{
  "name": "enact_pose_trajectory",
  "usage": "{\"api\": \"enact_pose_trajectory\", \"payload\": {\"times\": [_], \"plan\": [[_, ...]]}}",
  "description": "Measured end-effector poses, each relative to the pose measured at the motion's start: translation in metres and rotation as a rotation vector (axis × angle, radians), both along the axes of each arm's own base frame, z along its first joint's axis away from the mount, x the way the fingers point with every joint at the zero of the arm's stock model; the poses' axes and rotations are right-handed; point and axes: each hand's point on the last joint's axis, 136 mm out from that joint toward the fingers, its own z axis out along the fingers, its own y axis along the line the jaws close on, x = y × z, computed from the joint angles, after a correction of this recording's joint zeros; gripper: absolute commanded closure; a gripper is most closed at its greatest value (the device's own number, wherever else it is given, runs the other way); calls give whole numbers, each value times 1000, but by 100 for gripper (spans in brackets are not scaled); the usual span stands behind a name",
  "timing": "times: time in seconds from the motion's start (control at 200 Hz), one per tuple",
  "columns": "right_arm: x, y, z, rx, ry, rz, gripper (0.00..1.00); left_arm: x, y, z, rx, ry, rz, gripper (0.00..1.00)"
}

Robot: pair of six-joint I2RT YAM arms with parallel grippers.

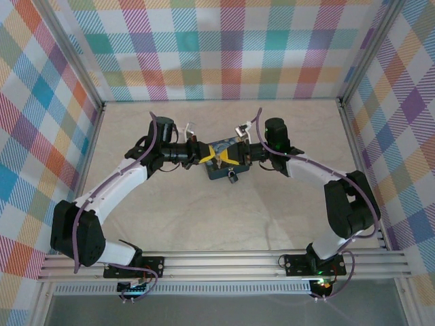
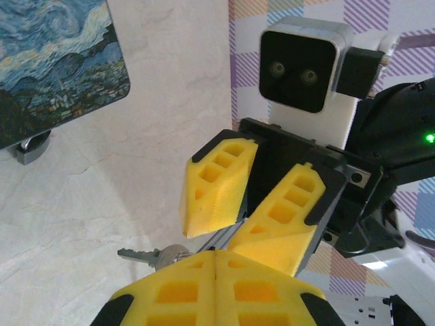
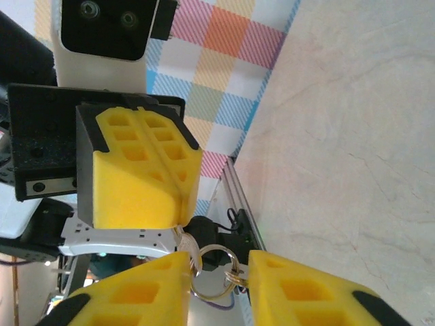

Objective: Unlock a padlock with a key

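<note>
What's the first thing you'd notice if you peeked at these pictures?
Two robot arms meet over mid-table with bright yellow fingers. The left gripper pinches the key, and the right gripper is open with the key ring between its fingers. Below them lies a tin painted with blue swirls, and the padlock is by its near edge.

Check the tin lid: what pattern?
Swirling blue night-sky painting with pale yellow touches on the tin, clearest in the left wrist view.
</note>
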Motion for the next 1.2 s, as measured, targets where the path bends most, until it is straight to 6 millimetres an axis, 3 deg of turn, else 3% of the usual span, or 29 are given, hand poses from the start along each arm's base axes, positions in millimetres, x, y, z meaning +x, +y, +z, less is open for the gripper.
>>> {"api": "enact_pose_trajectory", "payload": {"times": [0.125, 0.275, 0.42, 0.49, 0.58, 0.74, 1.04, 1.2], "plan": [[1, -8, 7, -73, -88, -52, 62, 0, 4, -10, 19, 69, 29, 100], [1, -13, 36, -130, -343, -111, 50, 5, 10, -35, 38, 243, 92, 100], [-17, 2, 51, -163, -617, -85, 44, 10, 17, -52, 34, 399, 168, 100], [-29, 11, 45, -177, -731, -54, 43, 11, 16, -55, 28, 446, 188, 100], [-40, 17, 23, -208, -844, -11, 43, 14, 15, -51, 14, 471, 203, 100], [-33, 8, -13, -313, -943, -22, 44, 18, 13, -38, -9, 467, 206, 100], [-3, 3, 1, -390, -1156, -129, 46, 19, 12, -35, -11, 468, 208, 100], [-1, 8, -8, -424, -1208, -104, 47, 19, 12, -35, -13, 474, 211, 100]]}}
